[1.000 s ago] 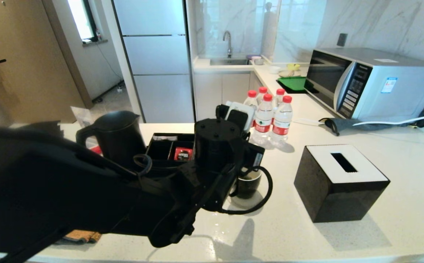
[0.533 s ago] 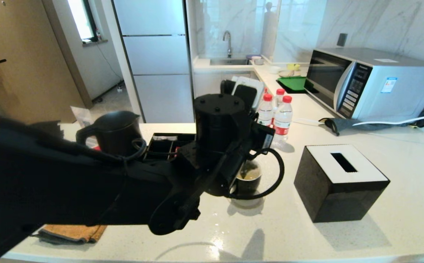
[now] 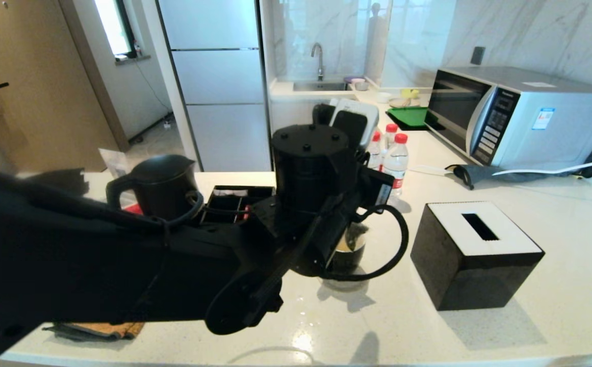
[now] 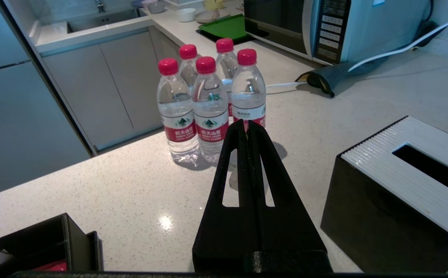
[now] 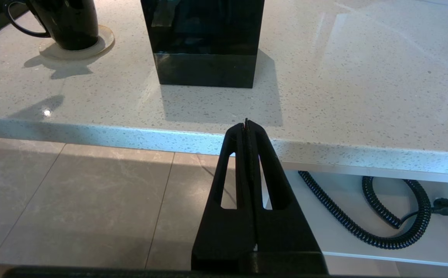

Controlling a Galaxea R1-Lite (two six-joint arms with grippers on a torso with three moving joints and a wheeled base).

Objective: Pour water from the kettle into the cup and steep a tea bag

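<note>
Head view: cup stands upright on the worktop, handle toward the kettle, directly beneath the left gripper, jaws pressed together, holding a tea bag. Right gripper likewise closed, higher than the worktop edge.

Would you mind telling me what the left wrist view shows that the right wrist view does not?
Only the left wrist view shows the five red-capped bottles, the microwave and the shut left claw. Only the right wrist view shows the cup on its coaster, the floor, a coiled cable and the shut right claw. Both show the counter and the black tissue box.
</note>
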